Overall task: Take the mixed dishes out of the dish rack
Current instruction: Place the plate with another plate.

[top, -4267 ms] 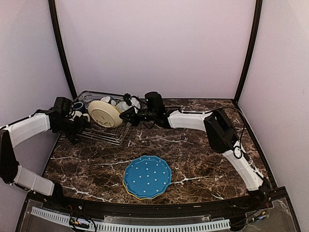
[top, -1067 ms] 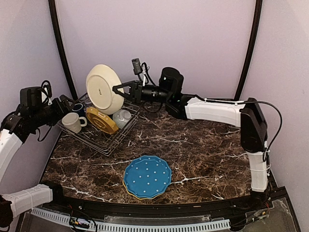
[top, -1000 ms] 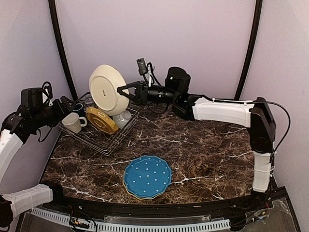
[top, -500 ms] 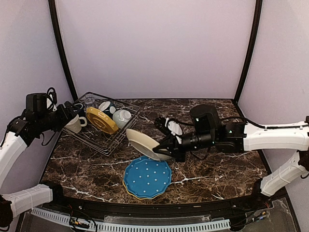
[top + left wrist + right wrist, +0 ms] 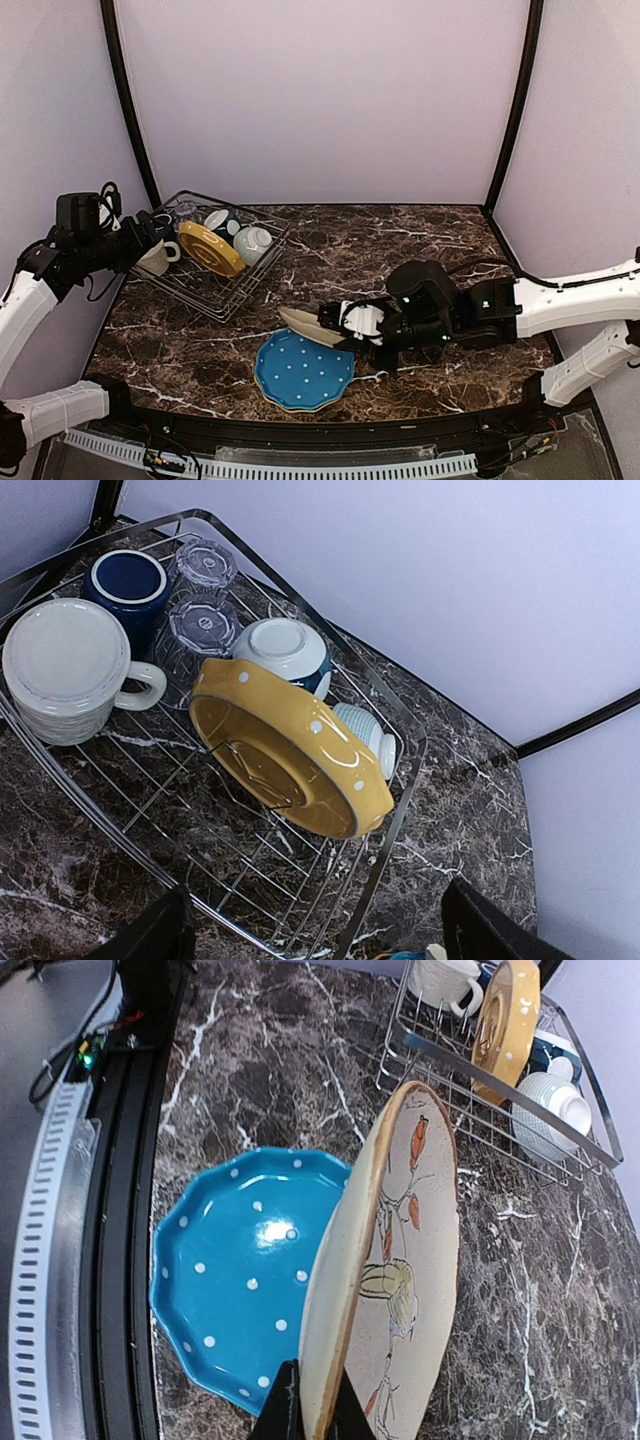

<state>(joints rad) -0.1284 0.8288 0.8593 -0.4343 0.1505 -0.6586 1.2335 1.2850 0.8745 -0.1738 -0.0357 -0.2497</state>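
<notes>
While cream plate (image 5: 392, 1280), orange-and-yellow motif painted on face, hung tilted over far edge of blue plate (image 5: 300, 373), right gripper (image 5: 310, 1412) pinched its rim. Dish rack (image 5: 228, 292) at far left of table (image 5: 420, 250) held yellow plate (image 5: 285, 750), cream mug (image 5: 65, 670), white bowl (image 5: 285, 648). Left gripper (image 5: 322, 936) spread wide above rack.

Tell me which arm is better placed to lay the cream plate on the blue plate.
The right. The right gripper is shut on the cream plate, tilted over the blue plate. The left gripper is open at the dish rack.
</notes>
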